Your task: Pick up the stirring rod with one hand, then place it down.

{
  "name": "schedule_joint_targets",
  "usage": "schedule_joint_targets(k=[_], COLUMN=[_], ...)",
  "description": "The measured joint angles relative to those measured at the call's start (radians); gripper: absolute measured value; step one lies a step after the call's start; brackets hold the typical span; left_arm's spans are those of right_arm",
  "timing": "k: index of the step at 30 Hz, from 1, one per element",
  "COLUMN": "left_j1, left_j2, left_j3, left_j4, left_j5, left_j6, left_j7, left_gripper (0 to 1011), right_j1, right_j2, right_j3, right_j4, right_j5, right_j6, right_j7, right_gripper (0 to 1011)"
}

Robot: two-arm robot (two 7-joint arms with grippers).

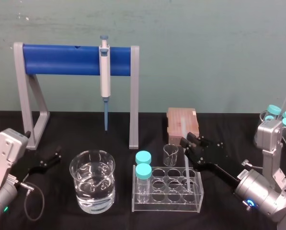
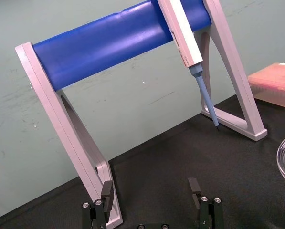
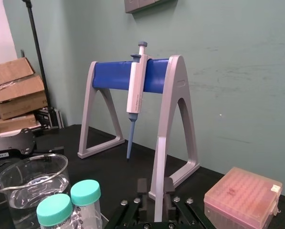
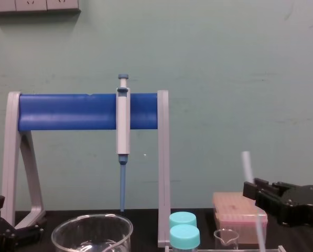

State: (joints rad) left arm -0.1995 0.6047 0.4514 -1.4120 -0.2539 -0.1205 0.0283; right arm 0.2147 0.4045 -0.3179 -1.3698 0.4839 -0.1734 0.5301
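Where the stirring rod (image 4: 248,168) stands: at the right-hand end of the clear tube rack (image 1: 167,207), just let go; in the head view its lower part (image 1: 186,170) reaches down among the open wells, and I cannot tell whether it touches the bottom
Rod's long axis: nearly upright in the chest view, with the top leaning slightly toward the robot's left; the upper end points up above the fingers and the lower end points down into the rack
Right gripper (image 4: 252,190): above the rack's right rear part, just in front of the pink tip box (image 1: 182,120); its fingers are opening around the rod, one on each side
Left gripper (image 2: 150,188): low over the black table (image 1: 119,153), by the left foot of the pipette stand (image 1: 75,60); its fingers are spread wide with nothing between them
Rack's left end: two teal-capped tubes (image 1: 143,164)
Small beaker (image 1: 170,154): just behind the rack
Large beaker (image 1: 92,187): left of the rack, with clear liquid inside
Pipette (image 1: 105,67): hangs tip down from the stand's blue bar, well apart from the rod
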Motion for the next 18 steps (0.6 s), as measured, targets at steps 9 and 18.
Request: schedule_joint_targets(k=[9, 18], left_j1=[0.0, 0.0], left_j2=[0.0, 0.0], left_j3=[0.0, 0.0], left_j4=[0.0, 0.0], left_j5=[0.0, 0.0], left_j6=[0.0, 0.0], left_j7=[0.0, 0.0], left_gripper=[1005, 1005], right_j1=[-0.001, -0.01], right_j2=[-0.002, 0.0], right_j3=[0.007, 0.017], right_j4=[-0.002, -0.018], right_j5=[0.0, 0.002], right_j6=[0.001, 0.005], right_j7=[-0.004, -0.016], right_gripper=[488, 786])
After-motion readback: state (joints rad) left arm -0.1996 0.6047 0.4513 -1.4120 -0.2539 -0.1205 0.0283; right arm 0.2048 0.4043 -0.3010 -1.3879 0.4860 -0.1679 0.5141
